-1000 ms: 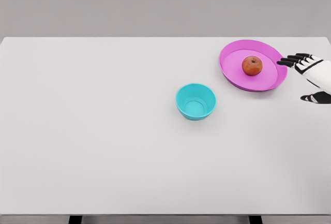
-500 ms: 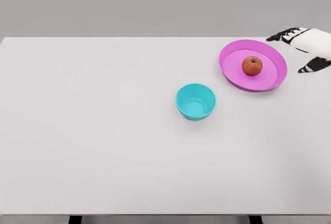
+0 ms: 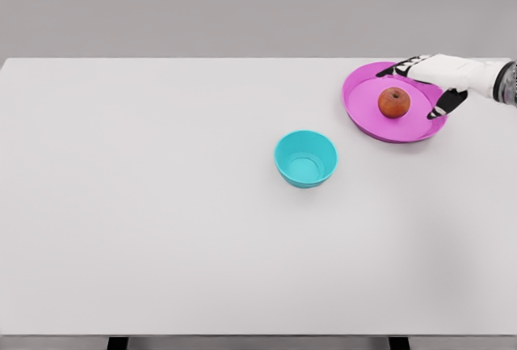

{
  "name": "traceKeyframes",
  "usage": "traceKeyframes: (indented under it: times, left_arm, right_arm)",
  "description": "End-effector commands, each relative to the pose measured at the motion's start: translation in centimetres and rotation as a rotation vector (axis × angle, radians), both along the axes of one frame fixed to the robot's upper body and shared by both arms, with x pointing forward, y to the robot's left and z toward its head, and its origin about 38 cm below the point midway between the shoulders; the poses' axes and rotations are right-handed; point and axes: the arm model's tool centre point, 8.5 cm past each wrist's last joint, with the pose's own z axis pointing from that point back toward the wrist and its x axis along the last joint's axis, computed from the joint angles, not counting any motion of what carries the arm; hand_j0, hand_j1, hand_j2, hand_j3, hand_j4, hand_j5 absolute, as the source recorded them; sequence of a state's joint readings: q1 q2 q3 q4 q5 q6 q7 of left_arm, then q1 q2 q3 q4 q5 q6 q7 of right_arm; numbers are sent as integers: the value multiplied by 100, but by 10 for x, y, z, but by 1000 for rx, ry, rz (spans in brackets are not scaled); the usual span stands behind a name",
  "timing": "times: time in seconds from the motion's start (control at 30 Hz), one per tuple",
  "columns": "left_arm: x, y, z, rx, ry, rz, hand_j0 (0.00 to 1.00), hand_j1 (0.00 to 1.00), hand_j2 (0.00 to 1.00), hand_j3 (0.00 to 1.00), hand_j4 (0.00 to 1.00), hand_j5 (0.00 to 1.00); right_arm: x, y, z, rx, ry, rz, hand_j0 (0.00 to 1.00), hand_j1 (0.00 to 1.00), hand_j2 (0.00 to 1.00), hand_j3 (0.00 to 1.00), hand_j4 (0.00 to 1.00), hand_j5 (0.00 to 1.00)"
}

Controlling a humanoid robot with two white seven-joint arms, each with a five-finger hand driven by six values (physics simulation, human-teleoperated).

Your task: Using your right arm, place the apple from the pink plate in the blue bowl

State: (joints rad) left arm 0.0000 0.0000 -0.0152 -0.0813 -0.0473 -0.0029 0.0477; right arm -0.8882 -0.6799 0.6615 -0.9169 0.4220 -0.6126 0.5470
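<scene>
A white table fills most of the head view, with a plain grey wall behind it. Left of centre its surface shows only the bare top.

Just right of the middle stands the blue bowl, a small turquoise cup-shaped dish, upright, its hollow showing a paler ring at the bottom.

Up and to the right of it, well apart, lies the pink plate, a shallow magenta round with a raised rim, set close to the table's far right corner. On the plate, a little right of its middle, sits the apple: small, round, reddish-brown with an orange tinge, and a dark dimple at the top where the stem goes in.

The right hand reaches in from the right edge over the plate's far right rim. Its white back is uppermost, its dark-tipped fingers are spread and point left above the apple, and the thumb hangs apart just beside the fruit's right. It holds nothing; whether it touches the apple cannot be told.
</scene>
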Motion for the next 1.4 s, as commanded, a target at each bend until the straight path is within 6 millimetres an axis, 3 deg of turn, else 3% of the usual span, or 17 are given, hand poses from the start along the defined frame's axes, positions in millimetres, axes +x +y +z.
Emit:
traceKeyframes:
  times: [0.0, 0.2, 0.6, 0.9, 0.97, 1.1, 1.37]
  left_arm:
    - [0, 0, 0, 0, 0, 0, 100, 100, 100, 100, 100, 100]
    - [0, 0, 0, 0, 0, 0, 100, 100, 100, 100, 100, 100]
    - [0, 0, 0, 0, 0, 0, 100, 100, 100, 100, 100, 100]
    - [0, 0, 0, 0, 0, 0, 100, 100, 100, 100, 100, 100]
    - [0, 0, 0, 0, 0, 0, 100, 100, 100, 100, 100, 100]
    - [0, 0, 0, 0, 0, 0, 100, 100, 100, 100, 100, 100]
    - [0, 0, 0, 0, 0, 0, 100, 100, 100, 100, 100, 100]
  right_arm:
    - [3, 1, -18, 3, 62, -22, 100, 100, 100, 100, 100, 100]
    - [9, 0, -32, -12, 100, -56, 100, 100, 100, 100, 100, 100]
    - [21, 15, -37, -36, 121, -52, 100, 100, 100, 100, 100, 100]
    - [24, 8, -40, -54, 142, -82, 99, 99, 99, 99, 99, 99]
    - [24, 8, -40, -54, 142, -82, 93, 93, 93, 93, 93, 93]
    - [24, 8, -40, -54, 142, -82, 69, 69, 69, 69, 69, 69]
    - [23, 8, -42, -62, 146, -79, 54, 54, 54, 54, 54, 54]
